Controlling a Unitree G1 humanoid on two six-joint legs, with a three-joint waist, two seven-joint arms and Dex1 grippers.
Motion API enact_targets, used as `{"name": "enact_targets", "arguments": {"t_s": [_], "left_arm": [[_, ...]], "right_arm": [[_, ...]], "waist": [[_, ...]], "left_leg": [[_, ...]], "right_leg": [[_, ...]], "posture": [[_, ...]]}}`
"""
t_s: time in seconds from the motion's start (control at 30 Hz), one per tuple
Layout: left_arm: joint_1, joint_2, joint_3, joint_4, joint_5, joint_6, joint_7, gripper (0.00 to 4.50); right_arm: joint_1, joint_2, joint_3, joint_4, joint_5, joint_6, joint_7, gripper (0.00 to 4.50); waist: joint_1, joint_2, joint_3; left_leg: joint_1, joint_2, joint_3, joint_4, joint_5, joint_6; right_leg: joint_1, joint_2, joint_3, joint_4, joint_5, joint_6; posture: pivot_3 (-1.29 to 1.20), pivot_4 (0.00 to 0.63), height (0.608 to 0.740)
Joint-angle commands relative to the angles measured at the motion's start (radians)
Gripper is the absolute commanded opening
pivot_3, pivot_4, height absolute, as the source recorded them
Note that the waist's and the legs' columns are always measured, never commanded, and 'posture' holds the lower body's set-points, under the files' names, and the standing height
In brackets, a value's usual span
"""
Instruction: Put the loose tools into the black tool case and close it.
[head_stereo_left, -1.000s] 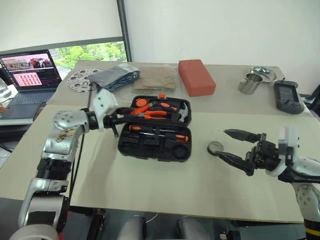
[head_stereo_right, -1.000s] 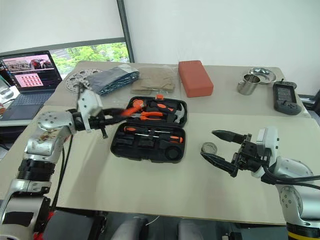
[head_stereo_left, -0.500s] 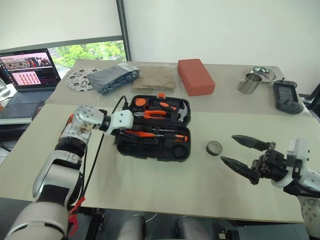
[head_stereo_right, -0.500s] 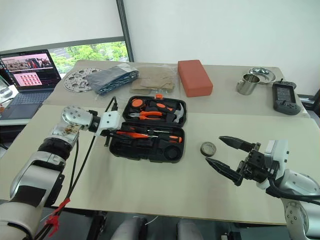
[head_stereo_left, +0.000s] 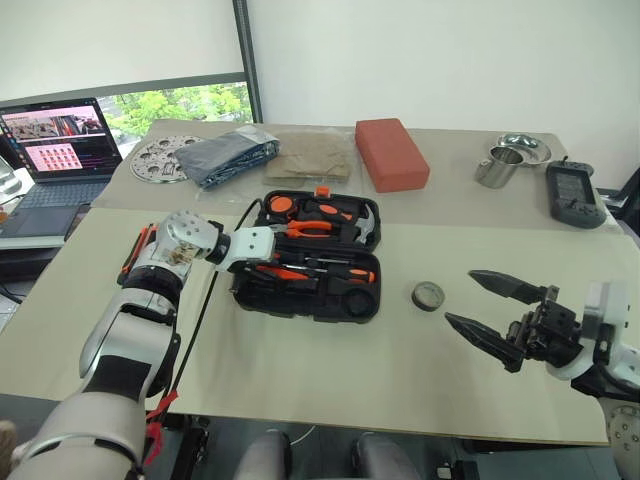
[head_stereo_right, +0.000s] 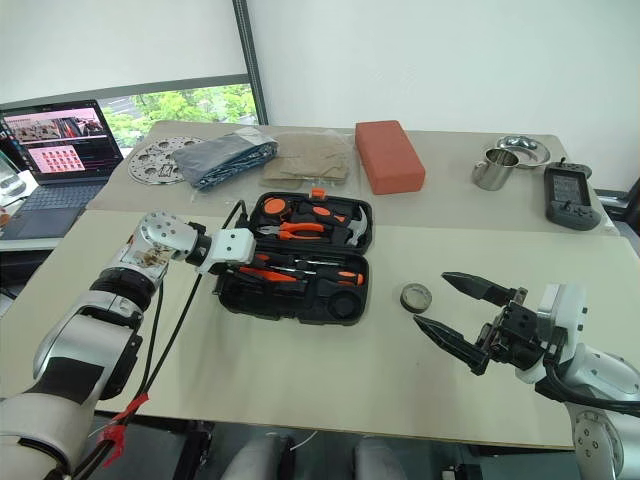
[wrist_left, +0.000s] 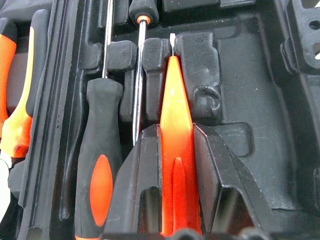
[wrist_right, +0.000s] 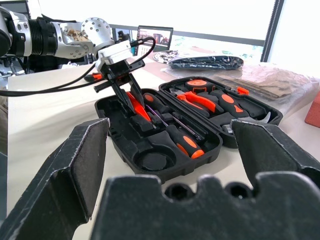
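One small all-orange screwdriver (wrist_left: 176, 150) clamped between left gripper (wrist_left: 176, 165) fingers, over lower half of open black tool case (head_stereo_left: 300, 298); long axis parallel to seated screwdrivers (wrist_left: 97, 165), tip toward 3 o'clock. Right gripper (head_stereo_left: 482, 305) fingers wide apart, empty, at 4 o'clock from dark tape roll (head_stereo_left: 428, 295).

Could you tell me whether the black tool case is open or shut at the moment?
Open. The case lies flat on the table with its lid folded back, tools showing in both halves, and the left end effector reaches into it.

Office or lab corner: covered table (head_stereo_left: 300, 370), open laptop (head_stereo_left: 57, 150) (screen lit) beside a window (head_stereo_left: 180, 105).
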Motion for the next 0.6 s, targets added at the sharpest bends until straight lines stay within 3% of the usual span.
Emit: {"name": "enact_targets", "arguments": {"t_s": [0.03,0.17,0.23,0.5,0.53,0.6], "left_arm": [[-0.011,-0.006,-0.002,0.012,0.017,0.010,-0.003,0.46],[-0.009,-0.033,0.014,0.016,0.007,0.037,-0.003,0.46],[-0.008,-0.035,0.015,0.017,0.014,0.036,0.003,1.47],[-0.038,-0.026,0.093,-0.007,-0.047,0.025,0.032,4.23],[-0.040,-0.022,0.112,-0.016,-0.067,0.041,0.020,4.47],[-0.041,-0.012,0.139,-0.032,-0.093,0.064,-0.004,4.47]], "right_arm": [[-0.008,-0.017,-0.020,-0.017,0.017,-0.025,0.009,4.50],[-0.014,-0.020,-0.017,-0.012,0.017,-0.024,0.013,4.50],[-0.014,-0.020,-0.016,-0.012,0.016,-0.024,0.014,4.50],[-0.001,-0.015,-0.018,-0.016,0.015,-0.027,0.017,4.50],[0.001,-0.014,-0.018,-0.017,0.015,-0.027,0.016,4.50],[0.002,-0.013,-0.018,-0.018,0.015,-0.028,0.015,4.50]], "waist": [[0.000,0.000,0.000],[0.001,0.002,-0.001],[0.004,0.003,-0.002],[0.004,0.003,-0.002],[0.004,0.003,-0.002],[0.001,0.003,-0.002]], "left_leg": [[0.000,0.000,0.000,0.000,0.000,0.000],[0.001,0.000,0.000,0.001,0.000,0.000],[0.000,0.000,0.000,0.002,0.000,0.000],[-0.002,-0.001,-0.002,0.004,0.001,0.002],[-0.002,-0.001,-0.003,0.004,0.002,0.003],[-0.001,-0.001,-0.003,0.004,0.002,0.003]], "right_leg": [[0.000,0.000,0.000,0.001,0.000,0.000],[0.000,0.000,0.000,0.003,-0.003,0.005],[0.000,0.000,0.001,0.003,-0.004,0.007],[0.000,0.001,0.001,0.004,-0.004,0.007],[0.000,0.001,0.001,0.004,-0.004,0.007],[0.000,0.001,0.001,0.004,-0.004,0.007]], "posture": [[0.00,0.150,0.740],[0.00,0.150,0.740],[0.00,0.150,0.740],[0.00,0.150,0.740],[0.00,0.150,0.740],[0.00,0.150,0.740]]}}
